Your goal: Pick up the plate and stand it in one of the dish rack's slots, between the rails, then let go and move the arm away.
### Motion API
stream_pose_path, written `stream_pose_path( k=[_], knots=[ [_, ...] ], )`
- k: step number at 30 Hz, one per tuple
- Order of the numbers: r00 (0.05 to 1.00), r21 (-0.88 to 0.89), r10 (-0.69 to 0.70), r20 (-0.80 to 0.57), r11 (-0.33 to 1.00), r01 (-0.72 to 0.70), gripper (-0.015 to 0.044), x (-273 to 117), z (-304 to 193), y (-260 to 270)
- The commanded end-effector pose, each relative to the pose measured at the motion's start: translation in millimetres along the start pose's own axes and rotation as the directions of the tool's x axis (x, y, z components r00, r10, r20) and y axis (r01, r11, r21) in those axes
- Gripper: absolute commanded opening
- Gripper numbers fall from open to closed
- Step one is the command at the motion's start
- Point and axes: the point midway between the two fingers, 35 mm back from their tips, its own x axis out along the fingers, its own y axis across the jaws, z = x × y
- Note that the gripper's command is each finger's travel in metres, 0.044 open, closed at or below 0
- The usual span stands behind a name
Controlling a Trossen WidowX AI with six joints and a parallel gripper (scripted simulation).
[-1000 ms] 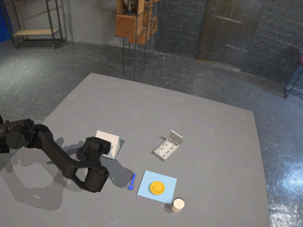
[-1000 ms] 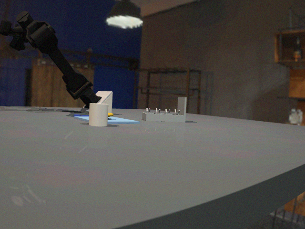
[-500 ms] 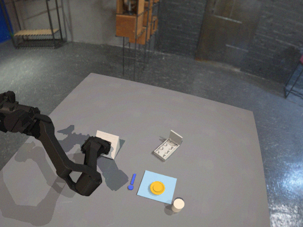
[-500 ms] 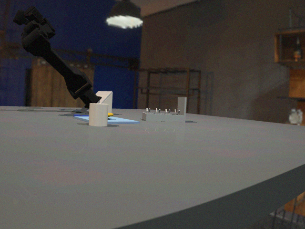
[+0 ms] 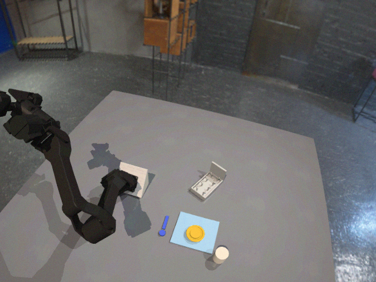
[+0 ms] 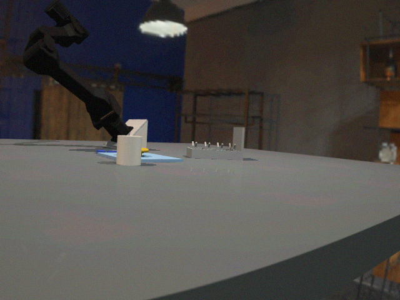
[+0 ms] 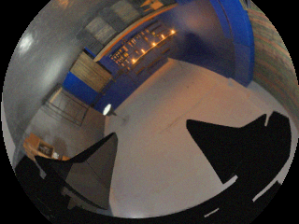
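The yellow round plate (image 5: 195,233) (image 6: 145,150) lies flat on the light blue mat (image 5: 182,221) (image 6: 167,158); in the exterior view the white cylinder hides part of it. The pale grey dish rack (image 5: 197,194) (image 6: 214,154) stands apart from the mat, with short rails in its tray and a tall panel at one end. My gripper (image 7: 152,130) is open and empty, its two dark fingers wide apart in the wrist view. It is raised high at the left in the top and exterior views, far from plate and rack. Neither plate nor rack shows in the wrist view.
A blue spoon-like thing (image 5: 165,222) (image 6: 106,150) lies beside the mat. A cream cylinder (image 5: 221,254) (image 6: 129,150) stands at the mat's corner. A white wedge-shaped block (image 5: 144,182) (image 6: 144,132) stands by the arm's base.
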Motion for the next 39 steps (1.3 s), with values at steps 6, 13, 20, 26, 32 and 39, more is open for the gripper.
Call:
stream_pose_path(
  k=[6, 13, 20, 26, 32, 39],
  knots=[
    [0.973, 0.135, 0.126, -0.193, 0.986, -0.101, 0.04, -8.6, -59.6, 27.2],
    [0.912, 0.254, 0.221, -0.346, 0.958, -0.136, 0.04, -27.3, -108.3, 48.7],
    [0.835, 0.351, 0.291, -0.466, 0.928, -0.127, 0.04, -53.0, -150.9, 66.0],
    [0.784, 0.404, 0.326, -0.529, 0.909, -0.105, 0.04, -73.8, -176.8, 76.5],
    [0.717, 0.491, 0.371, -0.591, 0.87, -0.045, 0.04, -98.4, -196.1, 84.4],
    [0.571, 0.572, 0.451, -0.686, 0.819, 0.039, 0.04, -139.2, -231.8, 100.9]
  ],
)
